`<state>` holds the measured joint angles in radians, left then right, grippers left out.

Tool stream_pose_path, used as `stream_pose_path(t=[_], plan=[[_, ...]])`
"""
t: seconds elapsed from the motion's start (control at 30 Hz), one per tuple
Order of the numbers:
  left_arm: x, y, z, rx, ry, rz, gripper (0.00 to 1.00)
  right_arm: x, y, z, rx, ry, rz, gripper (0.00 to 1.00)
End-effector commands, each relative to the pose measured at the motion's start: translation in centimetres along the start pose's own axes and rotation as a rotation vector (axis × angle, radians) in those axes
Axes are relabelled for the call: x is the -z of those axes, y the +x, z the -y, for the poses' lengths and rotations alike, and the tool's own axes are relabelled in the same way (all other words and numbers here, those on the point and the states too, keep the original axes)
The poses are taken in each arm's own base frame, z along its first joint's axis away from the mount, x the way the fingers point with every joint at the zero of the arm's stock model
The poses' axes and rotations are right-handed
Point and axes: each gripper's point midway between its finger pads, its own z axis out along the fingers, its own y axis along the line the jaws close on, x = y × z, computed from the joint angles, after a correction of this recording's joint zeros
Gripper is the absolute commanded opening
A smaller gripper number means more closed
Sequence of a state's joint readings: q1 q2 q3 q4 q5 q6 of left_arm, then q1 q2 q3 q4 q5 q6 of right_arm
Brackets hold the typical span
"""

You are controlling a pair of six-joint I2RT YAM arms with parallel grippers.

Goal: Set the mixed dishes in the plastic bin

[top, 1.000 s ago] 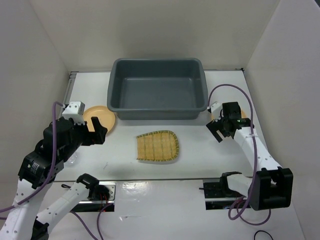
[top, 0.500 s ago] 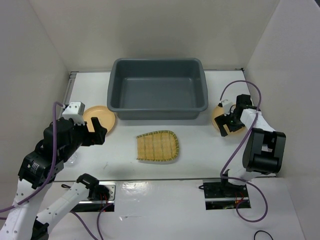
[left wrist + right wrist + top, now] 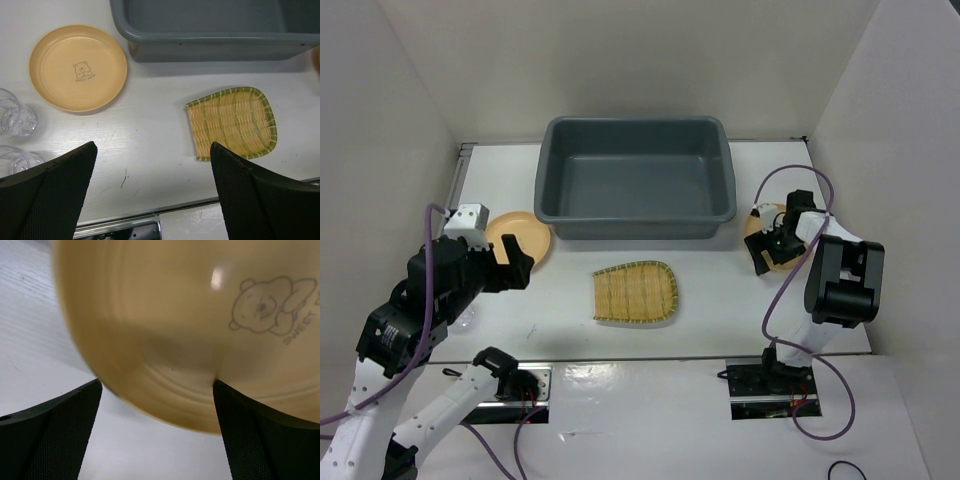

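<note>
Plastic bin (image 3: 635, 122): dark grey, at the middle of the table's (image 3: 720, 310) far edge; nothing lies in it.
Left plate (image 3: 77, 67): tan-orange with a bear print, flat on the table just off the bin's near left corner.
Bamboo tray (image 3: 635, 292): flat at the table's centre, in front of the bin, rounded end toward the right edge.
Glass cups: one glass cup (image 3: 15, 119) and a second glass cup (image 3: 17, 159) stand close together near the left edge.
Right plate (image 3: 190, 340): near the right edge, just off the bin's near right corner; blurred and filling the right wrist view.
Left arm: elbow raised, wrist angled forward and down; left gripper (image 3: 152, 145) hovers above the table nearer than the left plate, fingers spread wide, holding nothing.
Right arm: folded steeply, wrist low at the right plate; right gripper (image 3: 156, 382) has its fingers spread wide, the plate's rim between them; contact cannot be told.
</note>
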<state>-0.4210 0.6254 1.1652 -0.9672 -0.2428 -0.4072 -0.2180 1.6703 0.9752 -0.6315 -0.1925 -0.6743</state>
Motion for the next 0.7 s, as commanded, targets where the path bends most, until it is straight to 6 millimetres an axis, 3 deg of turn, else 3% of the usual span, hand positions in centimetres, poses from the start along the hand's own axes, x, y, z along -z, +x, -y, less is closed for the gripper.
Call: stream_pose_path(t=[0.0,0.13,0.3,0.33,0.37,0.43,0.57,0.67], plan=[[0.8,-1.0,0.0,0.033,0.002,0.047,1.0,-1.5,0.0,-0.3,-0.015,-0.035,-0.007,0.95],[1.0,-1.2,-0.4,0.036,-0.018,0.063,1.0,-1.3,-0.3,-0.1,-0.031,-0.017,0.002,0.72],[0.7,-1.4,-0.3,0.033,-0.019,0.062,1.0,-0.8,-0.5,0.1,-0.05,-0.005,0.004,0.32],[0.7,-1.4,-0.3,0.033,-0.019,0.062,1.0,-0.2,-1.4,0.5,-0.059,0.012,0.029,0.25],[0.4,-1.4,-0.4,0.033,-0.027,0.066,1.0,0.4,-1.7,0.6,-0.072,0.018,0.038,0.12],[0.4,-1.4,-0.6,0.033,-0.036,0.069,1.0,1.9,-2.7,0.8,-0.088,0.03,0.056,0.01],[0.4,-1.5,-0.7,0.045,-0.043,0.082,1.0,7.9,-5.7,0.7,-0.074,0.087,0.185,0.0],[0.6,-1.7,-1.1,0.048,-0.061,0.097,1.0,11.8,-7.6,-0.5,-0.02,0.115,0.258,0.0]])
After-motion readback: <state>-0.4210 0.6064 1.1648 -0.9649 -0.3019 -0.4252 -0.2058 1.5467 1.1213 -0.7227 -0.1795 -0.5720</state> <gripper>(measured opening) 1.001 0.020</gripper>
